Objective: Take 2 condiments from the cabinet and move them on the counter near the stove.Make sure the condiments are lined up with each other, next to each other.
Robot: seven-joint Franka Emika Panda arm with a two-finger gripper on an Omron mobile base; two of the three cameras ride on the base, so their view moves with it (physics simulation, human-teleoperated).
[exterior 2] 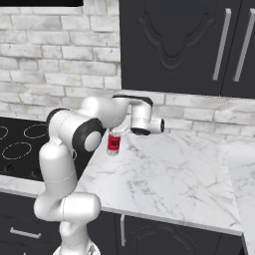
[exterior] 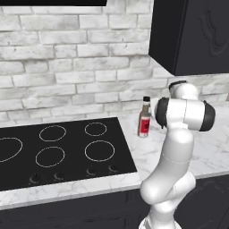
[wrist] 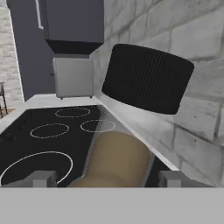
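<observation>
Amber-brown bottle (wrist: 118, 159) right at the lens, black cap (wrist: 146, 78) looming above, sat between spread fingertips (wrist: 41, 178) with visible gaps. Gripper (wrist: 105, 179) open, not pinching. Bottle upright on counter (exterior: 210, 147) just beside the stove (exterior: 67, 152). Looks like placement of condiment one. Next: back off clear without tipping, then go to the cabinet (exterior 2: 169, 45) for the second.

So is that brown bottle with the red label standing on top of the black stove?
No, the brown bottle stands upright on the marble counter, just past the right edge of the stove.
</observation>
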